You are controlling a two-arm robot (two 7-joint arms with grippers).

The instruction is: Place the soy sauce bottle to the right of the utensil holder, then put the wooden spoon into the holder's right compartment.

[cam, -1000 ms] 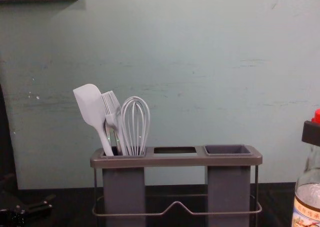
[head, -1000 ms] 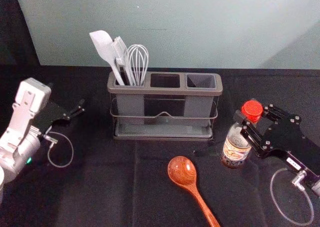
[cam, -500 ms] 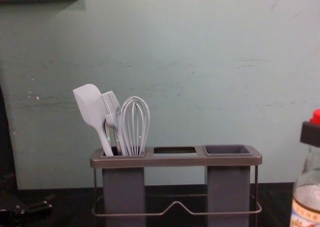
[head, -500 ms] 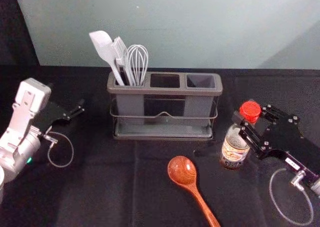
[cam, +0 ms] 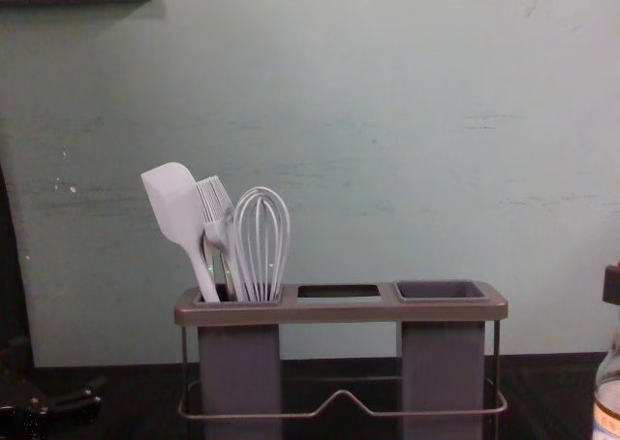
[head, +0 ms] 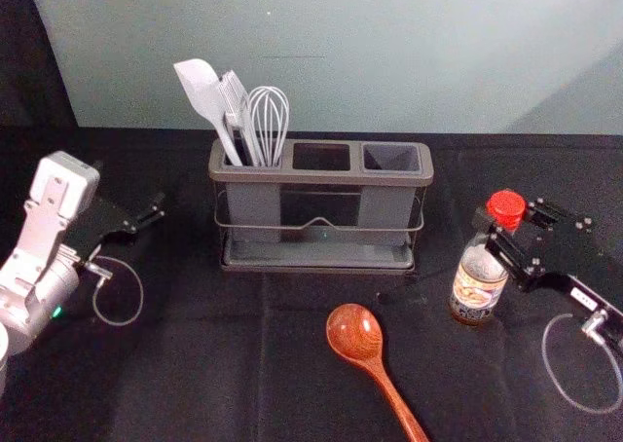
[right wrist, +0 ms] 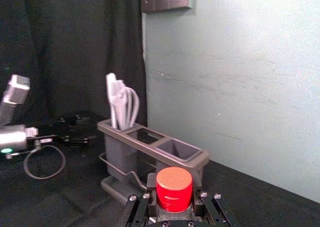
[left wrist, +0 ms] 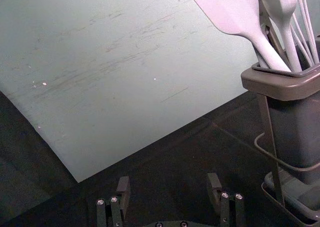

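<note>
Bottle (head: 475, 288) is held at the right of the head view, cap up, its neck gripped by the right gripper (head: 495, 230); its long axis is slanted from lower left to upper right. Spoon (head: 354, 332) is laid at lower centre, bowl towards upper left, handle directed to the bottom edge, slanting right. Holder (head: 319, 178) is set upright at upper centre, its left compartment occupied by spatula (head: 202, 90), brush (head: 234, 101) and whisk (head: 268, 116). Left gripper (head: 156, 211) is parked at left, fingers spread. Surface is covered in black cloth (head: 195, 374), backed by a pale, scuffed wall (cam: 387, 120).
</note>
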